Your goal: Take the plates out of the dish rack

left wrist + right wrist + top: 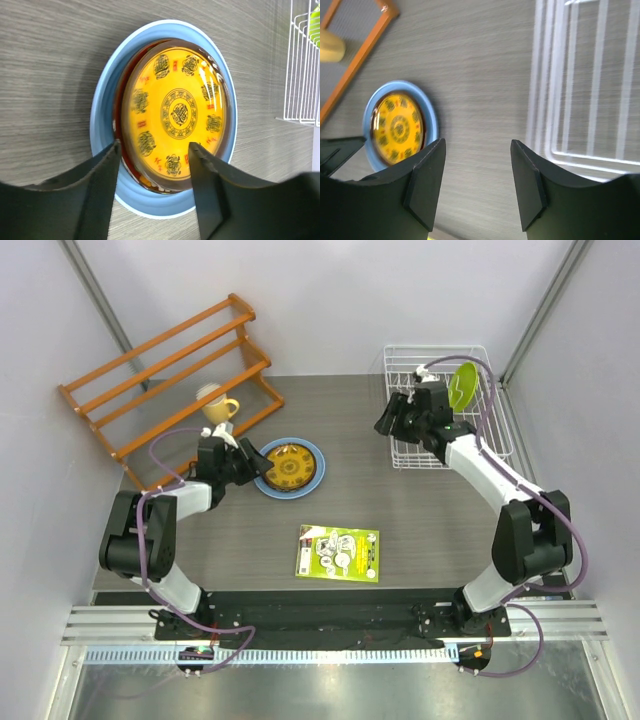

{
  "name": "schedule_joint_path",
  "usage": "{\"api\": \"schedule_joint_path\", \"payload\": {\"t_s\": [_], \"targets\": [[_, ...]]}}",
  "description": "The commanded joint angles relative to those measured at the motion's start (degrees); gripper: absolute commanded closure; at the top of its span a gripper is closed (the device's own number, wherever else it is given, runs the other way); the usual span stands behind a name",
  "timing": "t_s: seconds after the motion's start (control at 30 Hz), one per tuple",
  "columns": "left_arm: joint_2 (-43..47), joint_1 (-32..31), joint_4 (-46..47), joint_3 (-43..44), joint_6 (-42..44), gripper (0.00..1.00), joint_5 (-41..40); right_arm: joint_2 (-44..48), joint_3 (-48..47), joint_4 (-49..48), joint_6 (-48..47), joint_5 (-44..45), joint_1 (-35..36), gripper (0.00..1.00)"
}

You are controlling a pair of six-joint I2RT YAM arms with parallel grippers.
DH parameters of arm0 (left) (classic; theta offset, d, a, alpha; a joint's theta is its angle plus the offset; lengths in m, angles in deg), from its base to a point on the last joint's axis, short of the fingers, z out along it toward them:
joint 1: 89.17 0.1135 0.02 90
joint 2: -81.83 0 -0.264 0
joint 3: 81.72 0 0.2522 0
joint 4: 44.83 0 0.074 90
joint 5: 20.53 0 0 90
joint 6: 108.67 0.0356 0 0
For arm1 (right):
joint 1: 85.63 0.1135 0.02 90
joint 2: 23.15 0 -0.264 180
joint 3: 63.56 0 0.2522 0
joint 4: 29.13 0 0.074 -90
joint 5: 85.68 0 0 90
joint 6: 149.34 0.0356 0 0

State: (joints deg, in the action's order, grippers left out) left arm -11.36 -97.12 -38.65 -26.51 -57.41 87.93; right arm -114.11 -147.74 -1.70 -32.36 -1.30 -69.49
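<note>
— What are the plates like?
— Round and glossy. The orange-yellow plate [175, 112] tops a stack. A dark red plate [119, 125] shows only as a thin rim beneath it. The wider light blue plate [102, 107] lies at the bottom, flat on the grey wood-grain table [420, 530].
— Any writing?
— Dark seal-like medallions ring the yellow plate, but I can't read them. The green booklet [338, 553] carries drawings, and its print is too small to read.
— The grippers?
— The left gripper [155, 145] has its black fingers apart, astride the stack's near edge and not closed on it. The right gripper [477, 142] is spread too, with nothing between, over the table beside the white wire dish rack [440, 358].
— What's in the rack?
— The lime green plate [462, 385] stands on edge toward its far right. Bare tabletop runs between stack and rack. The orange wooden shelf rack [160, 370] and yellow mug [220, 407] sit near the stack's far left.
</note>
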Motion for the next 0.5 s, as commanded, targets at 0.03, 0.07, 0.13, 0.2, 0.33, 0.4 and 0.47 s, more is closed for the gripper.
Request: {"api": "schedule_joint_path", "payload": {"t_s": [0.03,0.07,0.13,0.2,0.33,0.4,0.47], "targets": [[3.2,0.3,-3.1,2.7,3.2,0.4,-1.8,3.2,-7.8,5.4,-7.2,13.0,-2.4,0.38],[3.8,0.3,-3.6,2.9,3.6,0.39,-2.1,3.1,-8.7,5.9,-9.1,15.3,-2.8,0.37],[4.4,0.3,-5.5,3.3,4.5,0.38,-3.4,2.7,-10.8,6.9,-11.0,22.2,-3.4,0.36],[5.7,0.3,-6.8,3.8,4.9,0.37,-4.5,1.9,-12.6,7.0,-13.9,27.7,-4.1,0.33],[8.7,0.3,-7.6,4.5,4.7,0.36,-3.4,-2.4,-17.1,5.6,-19.6,37.4,-6.7,0.32],[10.1,0.2,-7.6,5.5,4.2,0.34,-1.9,-5.1,-18.5,4.0,-23.5,42.5,-7.7,0.32],[11.0,0.0,-7.9,6.8,3.9,0.29,0.2,-6.3,-17.4,-3.3,-26.6,45.5,-8.2,0.32]]}}
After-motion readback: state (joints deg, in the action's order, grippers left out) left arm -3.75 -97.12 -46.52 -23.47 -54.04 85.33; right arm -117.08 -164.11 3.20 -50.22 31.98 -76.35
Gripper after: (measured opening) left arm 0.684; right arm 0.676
